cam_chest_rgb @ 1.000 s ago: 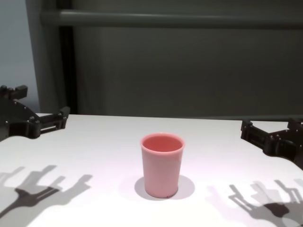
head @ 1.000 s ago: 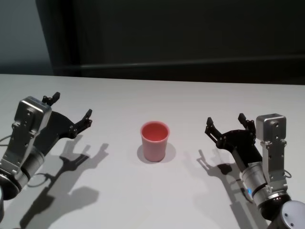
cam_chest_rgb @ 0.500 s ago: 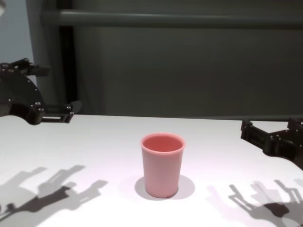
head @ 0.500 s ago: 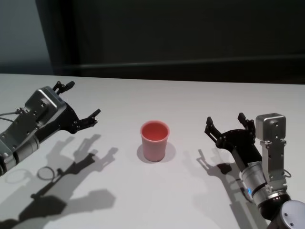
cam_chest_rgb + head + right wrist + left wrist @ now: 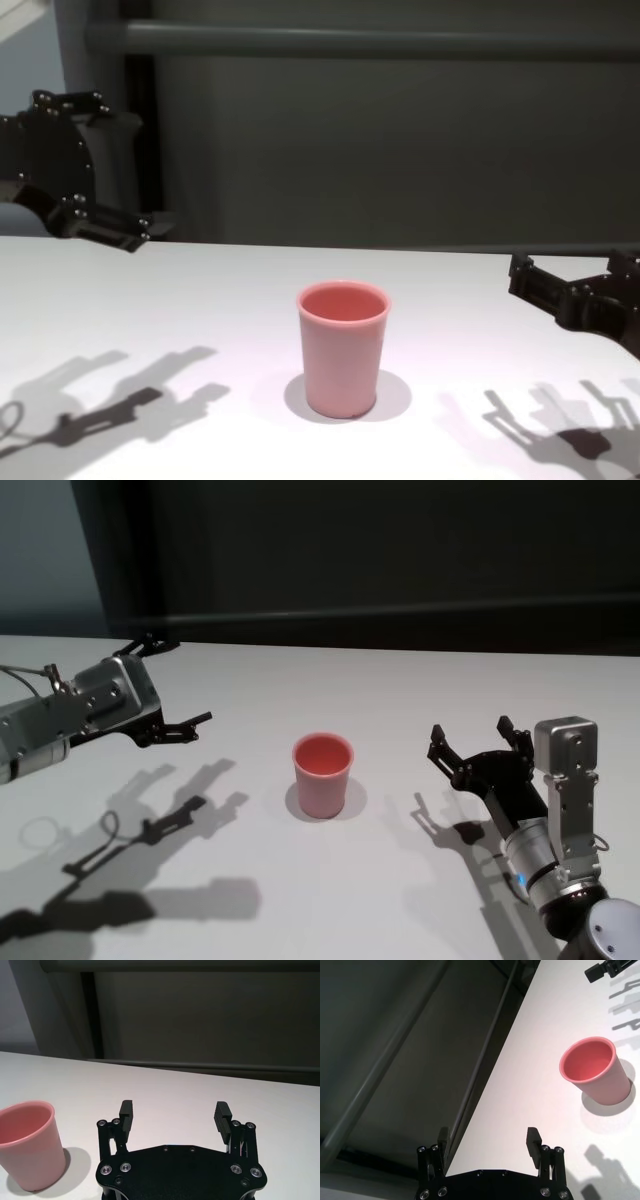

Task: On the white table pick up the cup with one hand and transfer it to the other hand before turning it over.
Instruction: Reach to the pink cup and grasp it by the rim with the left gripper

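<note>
Right gripper cut by chest view's edge.

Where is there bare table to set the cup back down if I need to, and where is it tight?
The white table lies bare between the cup and the open left gripper, which hangs above it, and across the near edge in front of the cup. The strip between the cup and the open right gripper is narrower.
</note>
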